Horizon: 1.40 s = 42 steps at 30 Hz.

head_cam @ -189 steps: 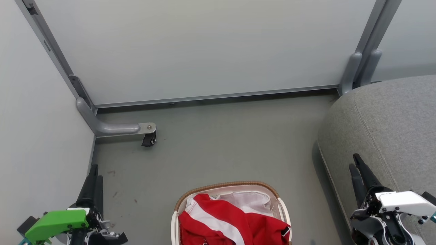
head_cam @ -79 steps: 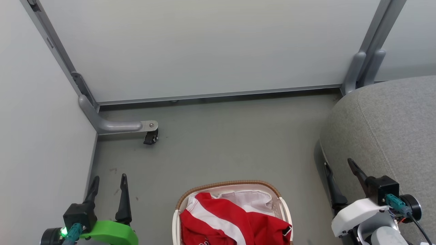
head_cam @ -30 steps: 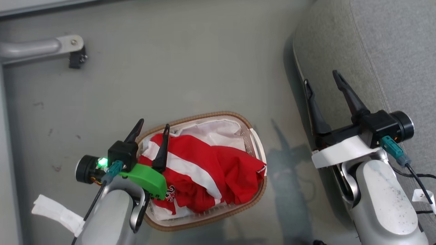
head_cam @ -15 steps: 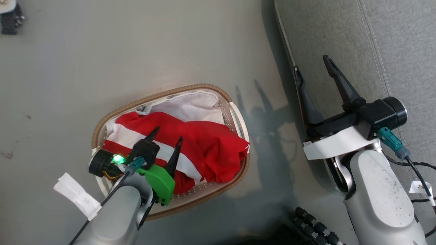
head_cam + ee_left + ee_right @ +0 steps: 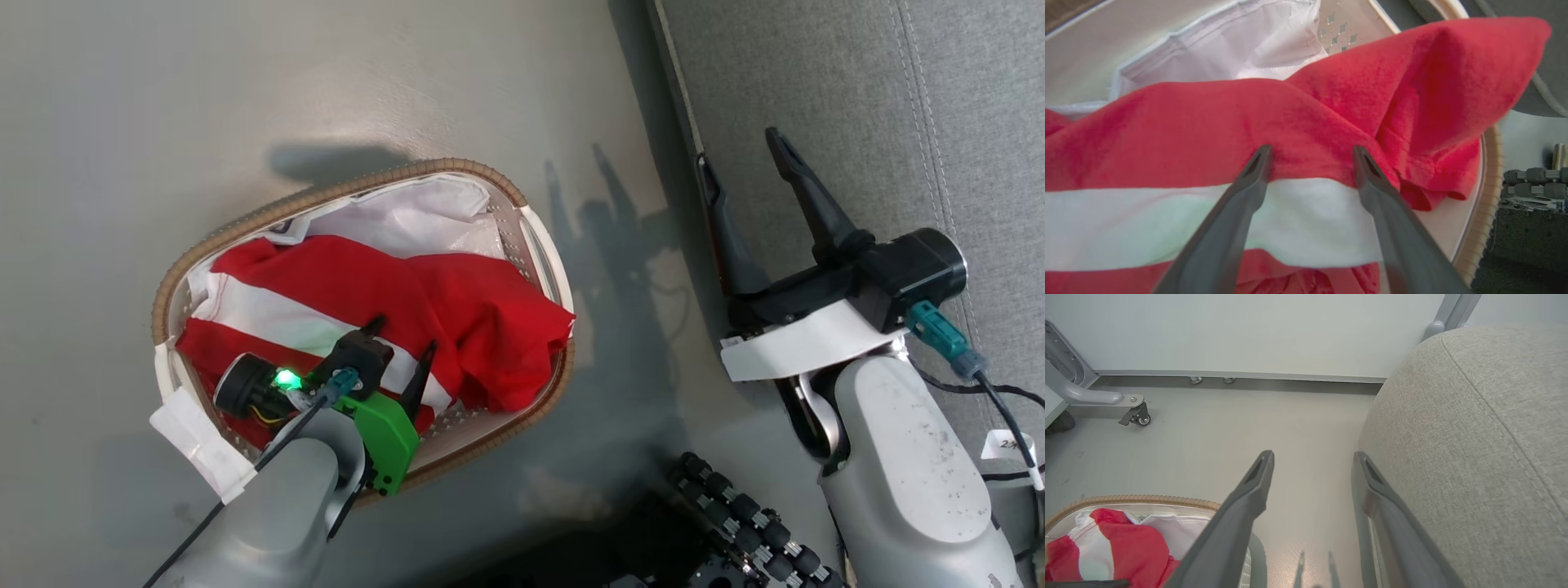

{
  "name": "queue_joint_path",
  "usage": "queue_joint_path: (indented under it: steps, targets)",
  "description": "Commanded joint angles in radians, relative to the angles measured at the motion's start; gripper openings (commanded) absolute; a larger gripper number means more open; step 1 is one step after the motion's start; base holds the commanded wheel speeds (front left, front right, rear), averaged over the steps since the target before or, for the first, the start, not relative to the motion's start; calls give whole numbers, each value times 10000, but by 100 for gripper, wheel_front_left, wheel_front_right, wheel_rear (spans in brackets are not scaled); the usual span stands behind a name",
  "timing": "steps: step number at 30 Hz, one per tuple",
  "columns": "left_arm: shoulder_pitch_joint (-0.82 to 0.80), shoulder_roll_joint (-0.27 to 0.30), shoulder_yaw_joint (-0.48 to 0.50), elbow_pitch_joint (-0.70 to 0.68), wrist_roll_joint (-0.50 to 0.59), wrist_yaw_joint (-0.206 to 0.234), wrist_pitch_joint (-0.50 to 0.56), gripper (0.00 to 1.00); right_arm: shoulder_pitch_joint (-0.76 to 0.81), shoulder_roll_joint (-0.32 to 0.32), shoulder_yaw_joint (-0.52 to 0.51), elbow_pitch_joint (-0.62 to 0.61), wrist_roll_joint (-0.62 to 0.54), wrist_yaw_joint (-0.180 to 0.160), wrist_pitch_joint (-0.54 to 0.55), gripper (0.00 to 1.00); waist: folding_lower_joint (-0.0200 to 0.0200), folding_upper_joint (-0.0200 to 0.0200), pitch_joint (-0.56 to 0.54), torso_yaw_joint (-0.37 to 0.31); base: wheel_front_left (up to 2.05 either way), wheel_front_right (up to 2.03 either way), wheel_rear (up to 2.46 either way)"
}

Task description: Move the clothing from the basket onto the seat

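The clothing [image 5: 482,318], red with a broad white stripe, lies heaped in the oval basket [image 5: 343,189] on the floor. My left gripper [image 5: 404,335] is open and low inside the basket. In the left wrist view its fingertips [image 5: 1261,163] press against the clothing [image 5: 1208,122] where red meets the white stripe, with fabric between them. The white liner [image 5: 1241,45] shows behind. My right gripper [image 5: 737,147] hangs open and holds nothing at the left edge of the grey seat [image 5: 816,82]. The right wrist view shows that gripper [image 5: 1313,455] between the seat [image 5: 1474,416] and the basket [image 5: 1135,498].
Grey floor [image 5: 245,82] surrounds the basket. A partition wall [image 5: 1249,330] with a castor foot [image 5: 1137,416] stands beyond it. My base with black rollers [image 5: 735,506] sits at the bottom between basket and seat.
The head camera has tipped down over the basket. My left gripper has come in over the basket and lowered onto the clothing, still open. The right gripper stays open by the seat's edge.
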Motion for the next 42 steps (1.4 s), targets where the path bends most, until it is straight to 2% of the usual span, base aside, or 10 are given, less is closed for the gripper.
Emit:
queue_joint_path:
  steps: [1, 12, 13, 14, 15, 23, 32, 42]
  targets:
    - [-264, 14, -84, 199, -133, -28, -6, 100, -174, -13, -46, -122, 80, -6, -48, 100, -1, -1, 196, -127, 0, 0, 0]
    - [-964, -131, -949, 2190, -249, -28, 8, 100, -188, -11, -27, -205, 115, -6, -48, 100, -1, -1, 344, -146, 0, 0, 0]
    - [-1013, -155, -1000, 2307, -256, -28, 14, 95, -197, -11, -27, -196, 110, -6, -48, 100, -1, -1, 337, -139, 0, 0, 0]
    - [-1085, -206, -1099, 2498, -246, -28, 14, 45, -209, -13, -27, -182, 96, -6, -48, 100, -1, -1, 315, -125, 0, 0, 0]
    - [-1109, -237, -1137, 2630, -289, -28, 13, 0, -216, -11, -19, -176, 84, -6, -48, 100, -1, -1, 299, -115, 0, 0, 0]
    - [-1100, -444, -1368, 2956, -707, -28, 5, 0, -258, -14, -57, -39, 36, -6, -48, 100, -1, -1, -239, 26, 0, 0, 0]
    - [-395, -276, -1048, 1666, -866, -28, -3, 0, 21, -17, -199, 240, -152, -8, -48, 100, -1, -1, -1581, 468, 0, 0, 0]
    - [1071, -340, 191, -164, -612, 63, -4, 0, 591, -22, -388, 606, -465, -6, -48, 100, -1, -1, -3472, 1076, 0, 0, 0]
